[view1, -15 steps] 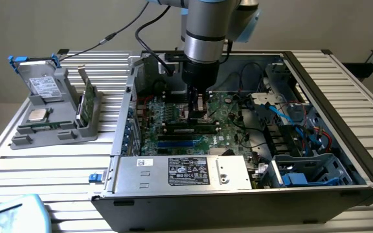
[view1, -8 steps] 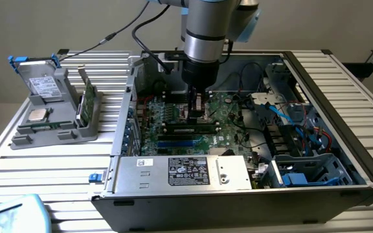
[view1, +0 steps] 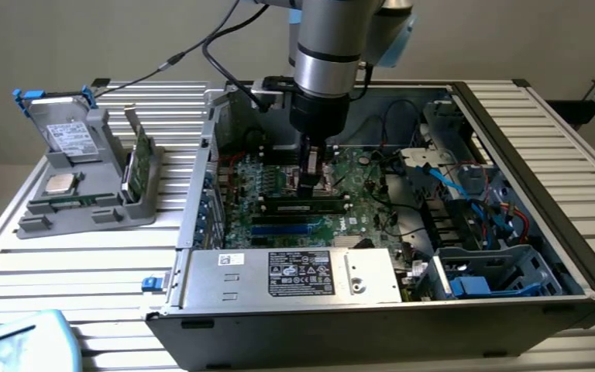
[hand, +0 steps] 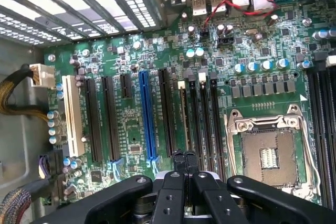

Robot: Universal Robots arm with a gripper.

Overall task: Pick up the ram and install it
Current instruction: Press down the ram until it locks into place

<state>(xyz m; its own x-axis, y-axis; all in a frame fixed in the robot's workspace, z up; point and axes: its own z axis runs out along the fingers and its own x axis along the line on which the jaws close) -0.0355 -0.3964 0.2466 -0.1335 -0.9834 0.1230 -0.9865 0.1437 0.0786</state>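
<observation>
The ram [view1: 300, 207] is a long dark stick with a pale label, standing in a black slot of the green motherboard [view1: 276, 182] inside the open computer case. My gripper [view1: 312, 188] comes straight down over the stick's middle, its fingers shut together. In the wrist view the shut gripper [hand: 184, 157] sits right above the ram's thin upper edge [hand: 182, 114], which runs along its slot. I cannot tell whether the tips touch the stick. Nothing is held between the fingers.
Neighbouring black slots and a blue slot [hand: 147, 114] flank the ram; the open processor socket [hand: 268, 156] lies beside them. A silver power supply [view1: 287, 275] and cables crowd the case. Outside, a grey stand [view1: 80, 209] holds a drive [view1: 70, 139], a square chip [view1: 62, 184] and a green stick [view1: 137, 167].
</observation>
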